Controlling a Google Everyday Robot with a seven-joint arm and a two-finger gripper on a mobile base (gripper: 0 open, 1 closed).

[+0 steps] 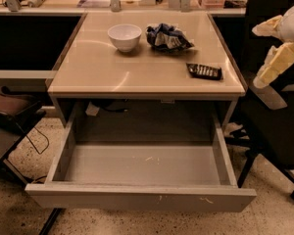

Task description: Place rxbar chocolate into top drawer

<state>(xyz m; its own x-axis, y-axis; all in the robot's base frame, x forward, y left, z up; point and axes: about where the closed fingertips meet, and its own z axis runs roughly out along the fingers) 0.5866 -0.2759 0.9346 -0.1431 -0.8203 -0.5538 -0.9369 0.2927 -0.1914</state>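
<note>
The rxbar chocolate (204,71) is a small dark bar with pale lettering. It lies flat on the beige desk top (137,67), near its right front corner. The top drawer (142,165) is a wide grey metal drawer, pulled fully out below the desk. It is empty, with pale scuffs on its floor. My gripper (273,66) hangs at the right edge of the view, beyond the desk's right side. It is to the right of the bar, apart from it, and holds nothing that I can see.
A white bowl (124,36) and a crumpled blue-and-white bag (167,37) sit at the back of the desk top. A black office chair (279,126) stands right of the desk under the arm. Cables and a dark object (12,111) are at the left, the object on a black stand above the speckled floor.
</note>
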